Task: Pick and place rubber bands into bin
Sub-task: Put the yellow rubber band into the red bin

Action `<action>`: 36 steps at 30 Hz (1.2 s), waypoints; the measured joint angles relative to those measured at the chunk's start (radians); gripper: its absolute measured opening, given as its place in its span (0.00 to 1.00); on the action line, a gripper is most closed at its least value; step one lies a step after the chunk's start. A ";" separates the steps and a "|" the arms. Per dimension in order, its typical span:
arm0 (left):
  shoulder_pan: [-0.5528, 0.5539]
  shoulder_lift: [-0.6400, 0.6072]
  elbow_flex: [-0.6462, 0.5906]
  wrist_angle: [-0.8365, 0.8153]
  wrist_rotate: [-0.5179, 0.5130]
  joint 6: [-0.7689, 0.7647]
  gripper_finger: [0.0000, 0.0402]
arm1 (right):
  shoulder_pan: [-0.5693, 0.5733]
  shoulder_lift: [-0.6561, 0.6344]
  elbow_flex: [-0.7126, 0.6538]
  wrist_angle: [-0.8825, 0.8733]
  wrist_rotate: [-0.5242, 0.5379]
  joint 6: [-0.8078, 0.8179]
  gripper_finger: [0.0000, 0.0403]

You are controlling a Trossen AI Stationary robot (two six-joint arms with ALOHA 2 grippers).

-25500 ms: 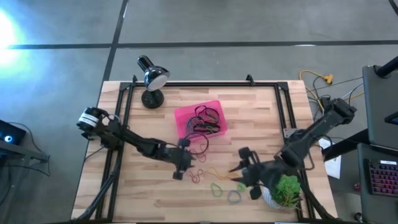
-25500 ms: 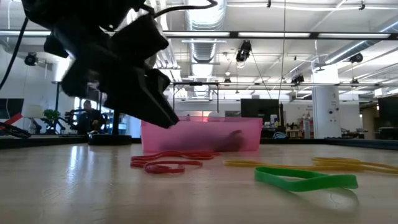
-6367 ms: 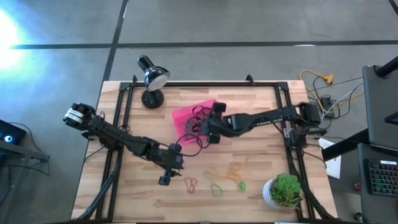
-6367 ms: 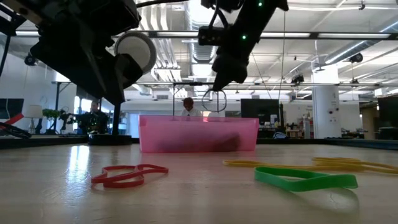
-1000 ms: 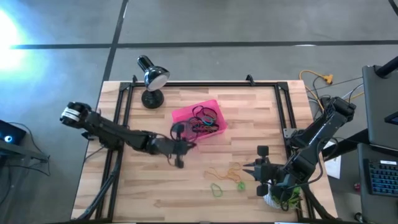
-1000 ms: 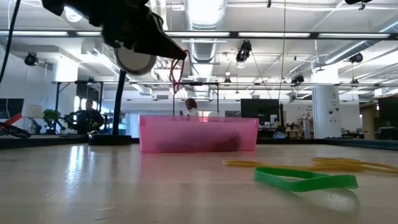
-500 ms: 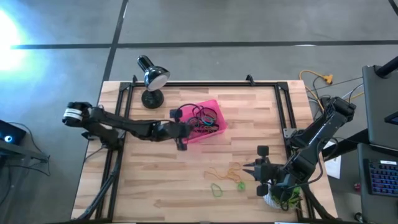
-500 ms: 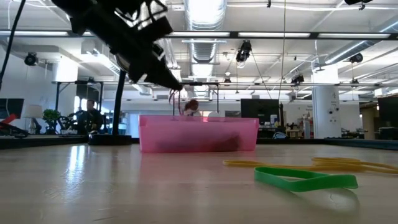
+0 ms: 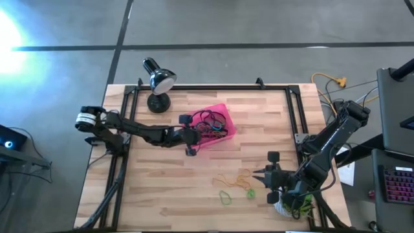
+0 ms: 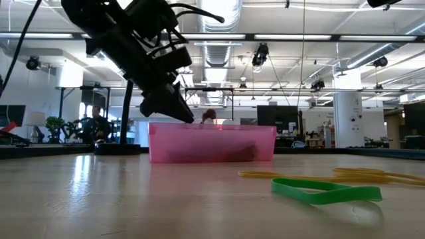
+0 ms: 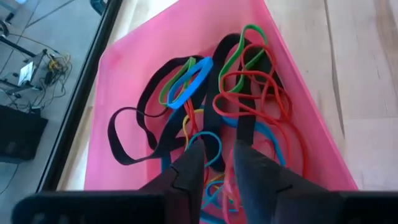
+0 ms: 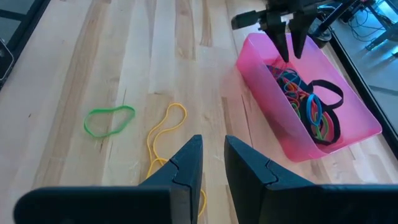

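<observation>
— Where are the thin floppy rubber bands (image 11: pixel 205 118)?

— Most lie tangled inside the small rectangular bright pink plastic bin (image 9: pixel 208 125), right under and ahead of the left gripper (image 11: pixel 217 163); black, red, blue, green and orange loops overlap on its floor; one red loop passes up between the two dark fingers (image 11: pixel 255 171), which stand nearly together with only a narrow slit showing, so whether they clamp that band I cannot tell.

— And the left gripper itself?

— It hangs over the bin's near-left wall, tips pointing down into the tray; in the low view it sits just above the pink rim (image 10: pixel 212 126), tilted.

— Any bands outside?

— Yes; a thin yellow-orange loop (image 12: pixel 166 134) and a green loop (image 12: pixel 109 120) lie on the pale wooden table (image 9: pixel 259 129) just ahead of the right gripper (image 12: pixel 212 163), between it and the bin; in the high view the yellow one (image 9: pixel 234 178) and the green one (image 9: pixel 226 197) lie well apart from the tray.

— The right gripper?

— Parked near the table's front right corner beside a small green potted plant (image 9: pixel 292 202); its fingers are close, a slim gap between them, gripping nothing.

— Anything beyond?

— A black desk lamp (image 9: pixel 157 83) stands behind the left gripper, near the table's back edge.
</observation>
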 joint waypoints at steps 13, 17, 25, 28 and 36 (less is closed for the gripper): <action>-0.005 -0.095 0.003 -0.055 0.000 -0.003 0.22 | -0.007 0.000 -0.036 0.023 0.147 0.000 0.14; -0.027 -0.175 0.002 -0.122 0.015 -0.085 0.22 | -0.054 0.000 -0.045 0.072 0.106 -0.004 0.14; -0.095 -0.295 -0.003 -0.187 0.162 -0.180 0.22 | -0.219 0.054 -0.050 0.163 -0.234 -0.139 0.14; -0.142 -0.310 -0.006 -0.194 0.167 -0.187 0.22 | -0.265 0.104 -0.051 0.165 -0.324 -0.176 0.14; -0.217 -0.309 -0.015 -0.194 0.166 -0.186 0.22 | -0.333 0.241 -0.049 0.183 -0.455 -0.215 0.19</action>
